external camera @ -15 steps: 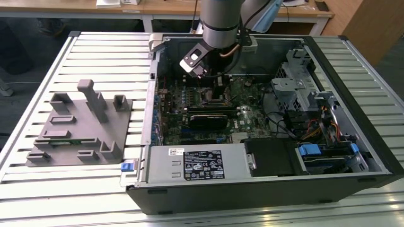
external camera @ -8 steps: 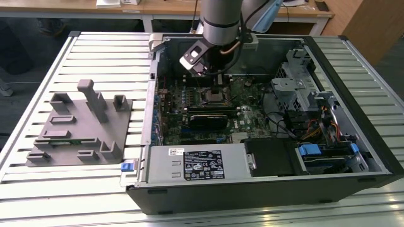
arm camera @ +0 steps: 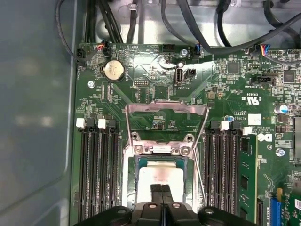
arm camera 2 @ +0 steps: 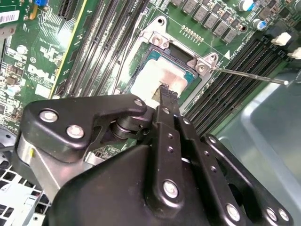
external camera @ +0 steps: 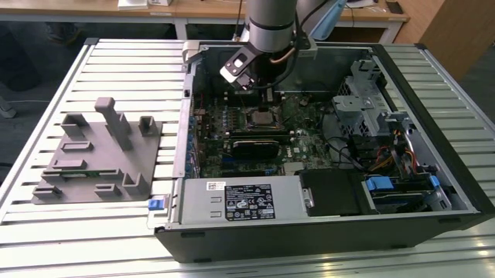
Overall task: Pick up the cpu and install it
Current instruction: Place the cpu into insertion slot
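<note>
The cpu (arm camera: pixel 160 175) lies flat in its socket on the green board (external camera: pixel 298 145) with its pale metal top up. I judge the picking up and setting down to be finished.

Taking the exterior view from its left, the grey fixture (external camera: pixel 101 156) stands on the slatted table (external camera: pixel 46 75). It is at about nine o'clock from the open computer case (external camera: pixel 325 234) and well apart from the chip. Inside the case the arm reaches down from twelve o'clock. The socket sits a little toward nine o'clock of the case's middle, and the drive cage (external camera: pixel 371 104) is at about three o'clock.

The gripper (arm camera: pixel 161 192) is clenched, its two fingers pressed together with nothing between them. The tips are over the chip's top. In the second wrist view they seem to rest on it, though I cannot tell touching from just above.

Rows of memory slots (arm camera: pixel 99 165) flank the socket on both sides.

The hinged metal frame (arm camera: pixel 165 109) stands raised off the socket, and the thin lever (arm camera 2: pixel 249 75) is swung free. The chip looks seated but not clamped, so locking it down is not yet done.
</note>
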`<state>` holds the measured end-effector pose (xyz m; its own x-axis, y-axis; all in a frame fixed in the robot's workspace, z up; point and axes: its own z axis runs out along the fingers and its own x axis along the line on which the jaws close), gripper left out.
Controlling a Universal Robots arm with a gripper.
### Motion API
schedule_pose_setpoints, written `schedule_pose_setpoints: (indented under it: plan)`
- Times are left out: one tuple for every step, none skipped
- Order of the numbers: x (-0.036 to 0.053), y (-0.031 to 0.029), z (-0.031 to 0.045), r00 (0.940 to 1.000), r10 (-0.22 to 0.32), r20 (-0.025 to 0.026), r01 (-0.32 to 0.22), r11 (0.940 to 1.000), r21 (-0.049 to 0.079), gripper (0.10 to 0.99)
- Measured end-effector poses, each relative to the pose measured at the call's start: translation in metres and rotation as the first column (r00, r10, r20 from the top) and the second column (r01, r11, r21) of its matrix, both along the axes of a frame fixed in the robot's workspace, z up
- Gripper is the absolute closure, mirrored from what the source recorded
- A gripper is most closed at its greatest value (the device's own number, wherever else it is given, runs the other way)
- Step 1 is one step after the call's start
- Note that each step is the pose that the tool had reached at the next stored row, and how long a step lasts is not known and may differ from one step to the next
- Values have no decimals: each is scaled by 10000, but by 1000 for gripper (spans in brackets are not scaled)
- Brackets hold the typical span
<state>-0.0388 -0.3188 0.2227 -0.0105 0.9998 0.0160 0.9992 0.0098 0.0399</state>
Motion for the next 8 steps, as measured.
schedule_pose_setpoints:
  plan:
    - [0, 0, 8, 10000, 0, 0, 0, 10000, 1, 980]
    - [0, 0, 17, 10000, 0, -1, 0, 10000, 0, 980]
    - [0, 0, 26, 10000, 0, 0, 0, 10000, 0, 980]
    - [0, 0, 36, 10000, 0, 0, 0, 10000, 0, 980]
    - [0, 0, 44, 10000, 0, -1, 0, 10000, 0, 980]
    - [0, 0, 51, 10000, 0, -1, 0, 10000, -1, 980]
    - [0, 0, 58, 10000, 0, -1, 0, 10000, 0, 980]
    - [0, 0, 65, 10000, 0, 0, 0, 10000, 0, 980]
